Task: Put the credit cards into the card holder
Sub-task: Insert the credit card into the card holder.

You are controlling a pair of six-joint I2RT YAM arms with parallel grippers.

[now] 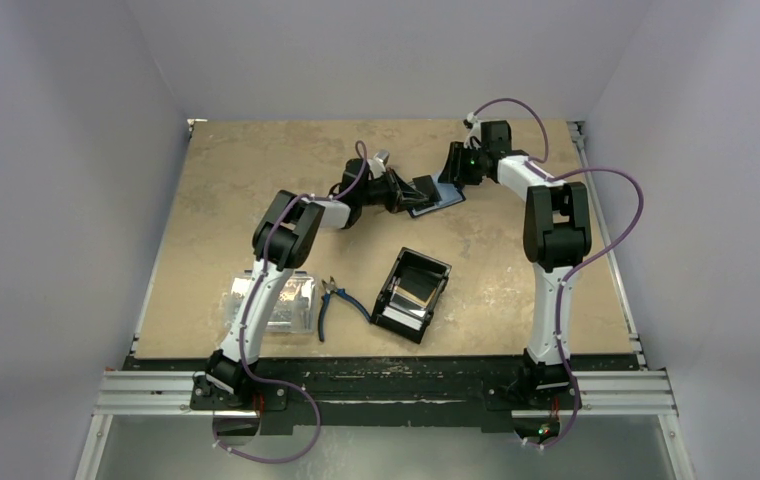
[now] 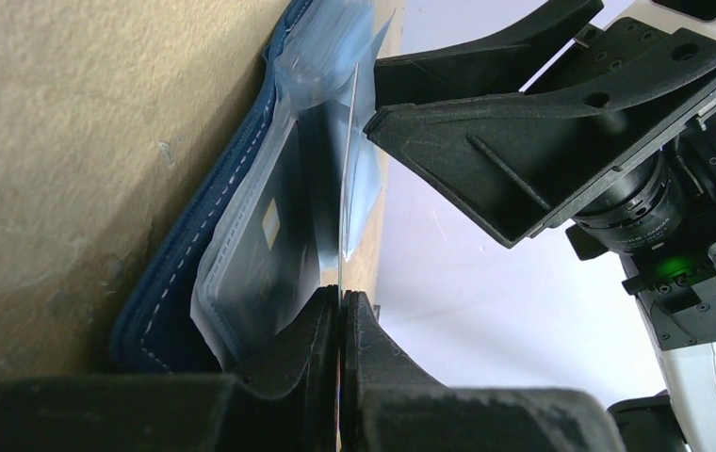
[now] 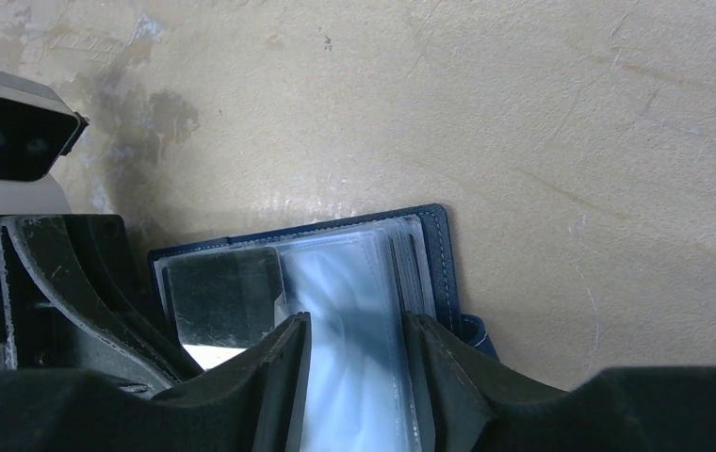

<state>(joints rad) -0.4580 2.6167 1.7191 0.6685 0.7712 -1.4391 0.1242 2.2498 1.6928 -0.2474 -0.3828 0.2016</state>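
Table (image 1: 256, 170): black tray (image 1: 437, 300) near the bases holds what look like pale credit cards (image 1: 408, 292), so approx. most of the job is left. The card holder (image 1: 438, 195) lies open at far centre w/ both arms on it. One dark chip card (image 3: 222, 297) sits in a sleeve. Left gripper (image 2: 340, 320) is clamped tight on a thin card, seen edge-on; right gripper (image 3: 356, 331) has jaws parted, astride the sleeve stack, apparently not pinching.
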